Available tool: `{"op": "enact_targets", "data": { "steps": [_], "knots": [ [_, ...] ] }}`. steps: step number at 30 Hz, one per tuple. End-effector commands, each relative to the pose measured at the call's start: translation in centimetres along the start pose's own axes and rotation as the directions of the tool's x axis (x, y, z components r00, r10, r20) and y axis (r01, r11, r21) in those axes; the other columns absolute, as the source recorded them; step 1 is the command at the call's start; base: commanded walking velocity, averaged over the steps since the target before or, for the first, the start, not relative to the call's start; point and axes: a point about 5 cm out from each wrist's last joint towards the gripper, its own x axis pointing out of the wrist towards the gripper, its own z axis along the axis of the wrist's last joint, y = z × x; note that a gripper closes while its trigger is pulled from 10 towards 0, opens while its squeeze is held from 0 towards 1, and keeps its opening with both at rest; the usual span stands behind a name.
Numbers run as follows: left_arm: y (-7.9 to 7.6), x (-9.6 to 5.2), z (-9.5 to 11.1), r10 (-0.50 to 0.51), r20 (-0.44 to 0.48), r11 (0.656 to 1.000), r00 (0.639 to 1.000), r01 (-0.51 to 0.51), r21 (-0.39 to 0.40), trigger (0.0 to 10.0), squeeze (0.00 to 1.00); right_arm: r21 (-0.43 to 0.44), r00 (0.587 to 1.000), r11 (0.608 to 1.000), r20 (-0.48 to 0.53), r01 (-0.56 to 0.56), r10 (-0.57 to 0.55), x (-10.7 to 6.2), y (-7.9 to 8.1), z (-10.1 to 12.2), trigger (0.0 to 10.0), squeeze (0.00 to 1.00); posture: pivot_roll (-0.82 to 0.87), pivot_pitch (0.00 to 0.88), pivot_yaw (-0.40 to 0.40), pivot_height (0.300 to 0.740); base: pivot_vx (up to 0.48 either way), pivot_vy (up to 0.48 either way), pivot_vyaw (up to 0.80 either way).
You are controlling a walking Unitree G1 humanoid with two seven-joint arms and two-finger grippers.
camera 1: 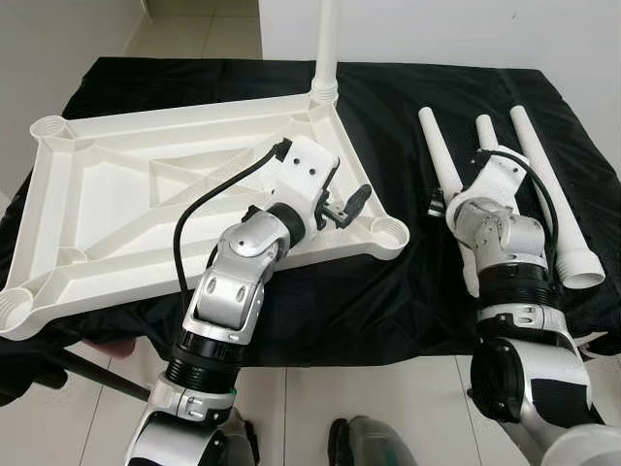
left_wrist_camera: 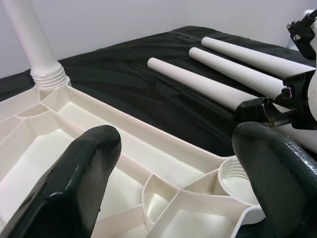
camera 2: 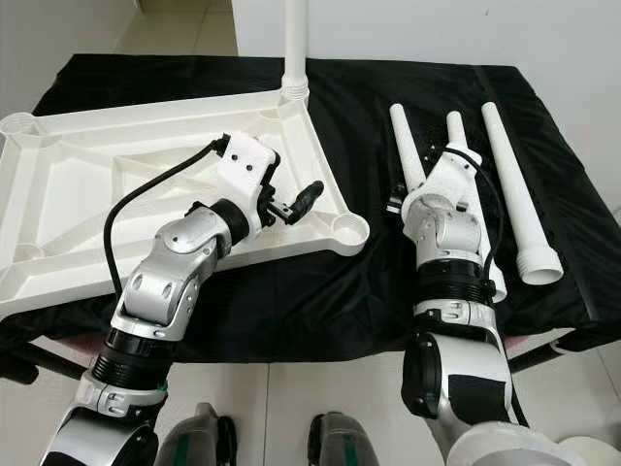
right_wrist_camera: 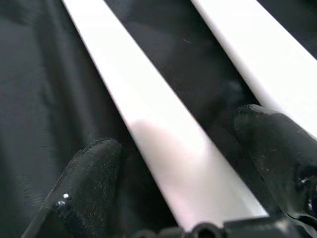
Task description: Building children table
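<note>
Lying upside down on a black-draped work surface [camera 1: 408,320], a white plastic tabletop [camera 1: 107,209] takes up the robot's left side, ribbed underside facing up, with a round socket at each corner. One white leg [camera 1: 327,49] already stands upright in the far corner socket. The left gripper [camera 1: 342,206] hovers over the tabletop's near right edge, close to the empty corner socket [camera 1: 390,233]; its two black fingers [left_wrist_camera: 81,181] are spread apart and hold nothing.

To the right, well apart from the tabletop, three loose legs lie side by side on the cloth, their wide ends pointing toward the robot. The right gripper [camera 2: 424,180] is lowered over them. In the right wrist view its fingers [right_wrist_camera: 86,176] are apart and straddle the leg nearest the tabletop, with the middle leg [camera 1: 548,189] lying just beside. They do not look closed on it yet.

The step in hand appears to be picking up the second leg. The next move likely calls for closing on that leg, lifting it clear of its neighbours, turning it upright and seating its end in an empty socket, probably the near one by the left gripper.
</note>
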Motion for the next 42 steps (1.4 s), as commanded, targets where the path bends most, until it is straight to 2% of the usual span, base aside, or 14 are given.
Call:
{"op": "enact_targets", "data": {
  "steps": [1,4,9,13,16,17,18,28,34,35,36,37,38,42],
  "knots": [
    [-0.2,-0.1,-0.2,-0.004,-0.011,1.000,1.000,0.004,0.001,10.0,0.00,-0.002,0.999,1.000,-0.033,0.005,-0.005,0.1,0.1,-0.5,10.0,0.00,-0.15,0.081,-0.032,0.740,0.000,0.000,0.00],
    [-0.3,0.0,-0.1,-0.002,-0.008,1.000,1.000,0.002,-0.007,10.0,0.00,-0.017,0.993,1.000,-0.118,-0.026,0.024,0.3,0.2,-1.6,10.0,0.00,-0.15,0.089,-0.031,0.740,0.000,0.000,0.00],
    [-0.4,0.0,0.0,-0.003,-0.006,1.000,1.000,0.003,-0.009,10.0,0.00,-0.026,0.983,0.998,-0.173,-0.060,0.054,0.3,0.5,-2.5,10.0,0.00,-0.15,0.094,-0.031,0.740,0.000,0.000,0.00],
    [-0.4,0.1,0.1,-0.004,-0.004,1.000,1.000,0.004,-0.006,10.0,0.00,0.009,0.955,0.992,-0.272,-0.125,0.123,0.1,1.1,-3.8,10.0,0.00,-0.15,0.105,-0.034,0.740,0.000,0.000,0.00],
    [-0.4,0.1,0.1,-0.003,-0.003,1.000,1.000,0.003,-0.005,10.0,0.00,0.020,0.948,0.991,-0.289,-0.136,0.135,0.1,1.1,-3.9,10.0,0.00,-0.15,0.105,-0.034,0.740,0.000,0.000,0.00],
    [-0.3,0.2,0.2,0.001,0.000,1.000,1.000,-0.001,-0.006,10.0,0.00,0.019,0.942,0.988,-0.298,-0.152,0.151,0.0,1.3,-4.1,1.3,0.00,-0.15,0.105,-0.034,0.740,0.000,0.000,0.00],
    [-0.2,0.2,0.4,0.007,0.004,1.000,1.000,-0.007,-0.006,10.0,0.00,0.033,0.933,0.985,-0.316,-0.169,0.171,-0.1,1.5,-4.2,0.0,0.00,-0.15,0.106,-0.033,0.740,0.000,0.000,0.00],
    [0.3,0.8,1.4,0.039,0.030,0.999,0.999,-0.038,-0.025,10.0,0.00,0.082,0.917,0.971,-0.319,-0.224,0.238,-0.3,2.1,-3.8,0.0,0.00,-0.14,0.105,-0.029,0.740,0.000,0.000,0.00],
    [0.6,1.3,2.3,0.043,0.062,0.999,0.997,-0.042,-0.023,10.0,0.00,0.133,0.926,0.964,-0.272,-0.232,0.260,-0.4,2.5,-2.6,0.0,0.00,-0.14,0.095,-0.021,0.740,0.000,0.000,0.00],
    [0.6,1.5,2.7,0.043,0.072,0.999,0.996,-0.042,-0.022,10.0,0.00,0.160,0.932,0.949,-0.203,-0.271,0.300,-0.5,2.8,-1.5,0.0,0.00,-0.14,0.093,-0.020,0.740,0.000,0.000,0.00],
    [0.6,1.6,2.9,0.043,0.081,0.999,0.996,-0.041,-0.023,10.0,0.00,0.174,0.939,0.935,-0.105,-0.308,0.329,-0.8,3.0,-0.2,7.1,0.00,-0.14,0.092,-0.018,0.740,0.000,0.000,0.00],
    [0.7,1.7,3.2,0.043,0.088,0.999,0.995,-0.040,-0.029,10.0,0.00,0.184,0.925,0.909,0.006,-0.375,0.380,-1.2,3.2,1.2,10.0,0.00,-0.14,0.091,-0.018,0.740,0.000,0.000,0.00],
    [0.8,1.8,3.4,0.042,0.092,0.999,0.995,-0.039,-0.036,10.0,0.00,0.193,0.905,0.885,0.079,-0.425,0.417,-1.6,3.3,2.1,10.0,0.00,-0.14,0.091,-0.017,0.740,0.000,0.000,0.00],
    [0.9,1.9,3.5,0.042,0.095,0.998,0.995,-0.038,-0.045,10.0,0.00,0.216,0.889,0.862,0.111,-0.459,0.445,-1.9,3.4,2.6,10.0,0.00,-0.14,0.090,-0.018,0.740,0.000,0.000,0.00]
  ]
}}
